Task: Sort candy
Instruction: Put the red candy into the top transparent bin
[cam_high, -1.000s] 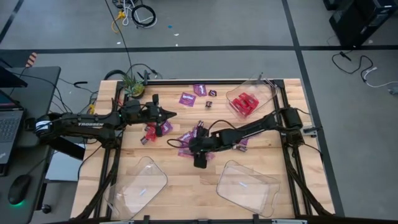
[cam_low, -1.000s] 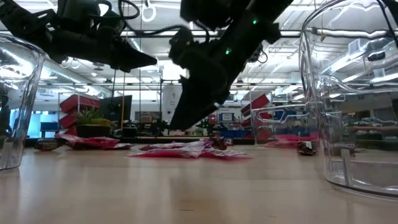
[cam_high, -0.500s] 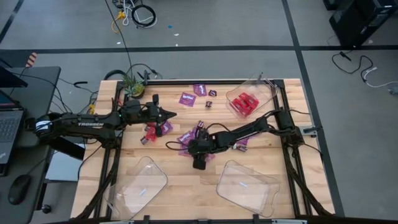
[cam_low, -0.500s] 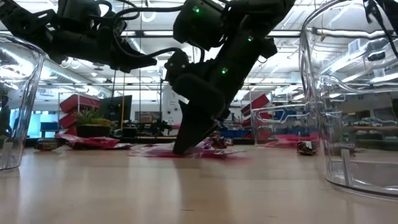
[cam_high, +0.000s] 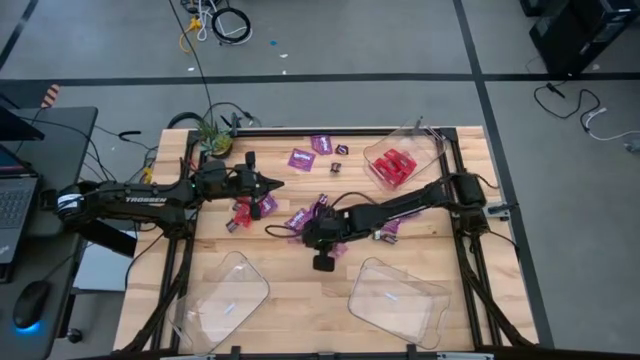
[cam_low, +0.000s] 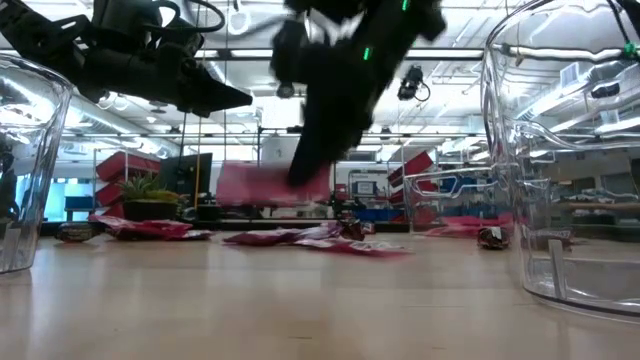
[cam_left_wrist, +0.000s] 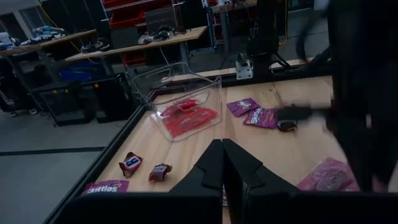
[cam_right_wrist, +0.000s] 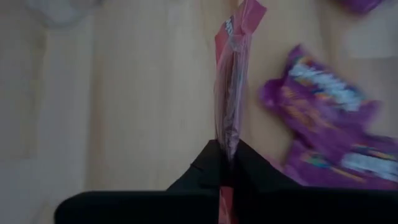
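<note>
The right gripper (cam_right_wrist: 225, 163) pinches one red packet (cam_right_wrist: 232, 81), lifted off the table (cam_high: 300, 290). Some red packets already lie in the far tray (cam_high: 400, 160); many sweets (cam_high: 300, 158) stay loose, both near trays look empty. The left gripper (cam_left_wrist: 222, 163) hovers clenched, empty.

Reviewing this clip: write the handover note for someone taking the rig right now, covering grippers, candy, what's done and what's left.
Right gripper: shut on a red packet, lifted off the table mid-centre.
Left gripper: shut, empty, hovering over the table's left half.
Done: red packets sit in the far right tray.
Left: purple packets and small dark pieces lie loose on the table; the two near trays hold nothing.
Next, likely: carry the held packet to a tray.
</note>
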